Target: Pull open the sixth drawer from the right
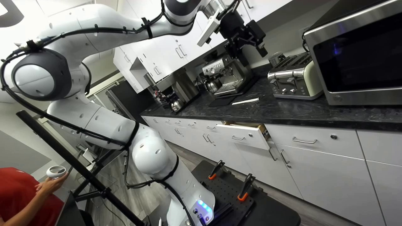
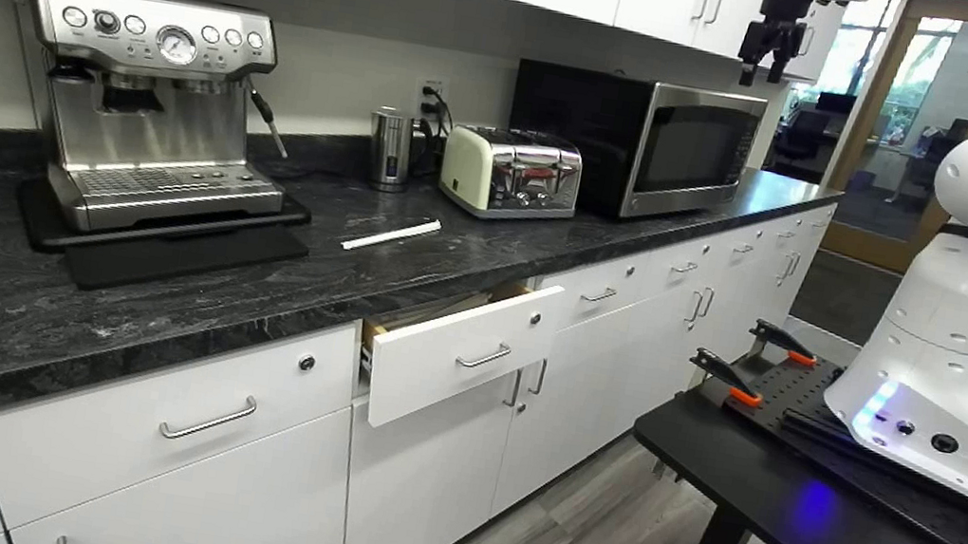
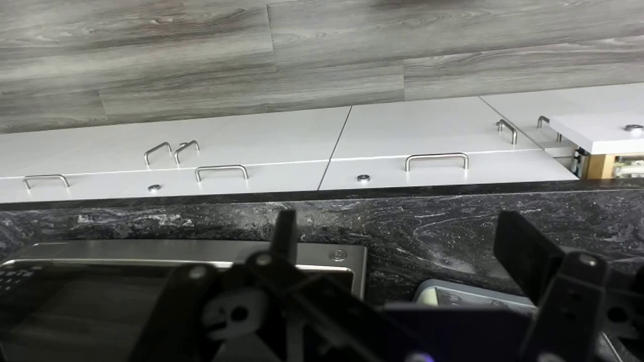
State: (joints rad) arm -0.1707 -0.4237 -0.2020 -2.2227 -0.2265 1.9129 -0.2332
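Observation:
The sixth drawer has a flat white front [image 1: 243, 134], a slim metal bar handle and a lock, and stands pulled partly out below the dark counter. It also shows in an exterior view [image 2: 440, 376], with pale wood sides; its contents are mostly hidden. In the wrist view its front [image 3: 596, 131] and some wood show at the right edge. My gripper [image 1: 253, 55] is high above the counter, well apart from the drawer. In an exterior view the gripper [image 2: 761, 75] hangs near the upper cabinets. In the wrist view its fingers [image 3: 397, 216] are wide apart with nothing between them.
On the dark counter [image 2: 467, 255] stand a coffee machine [image 2: 161, 118], a kettle, a toaster [image 2: 513, 176] and a microwave [image 2: 665, 150]; a white strip [image 2: 392, 234] lies there. Closed white drawers [image 2: 174, 418] flank the open one. Upper cabinets [image 1: 169, 56] overhang the counter. Clamps hold my base table.

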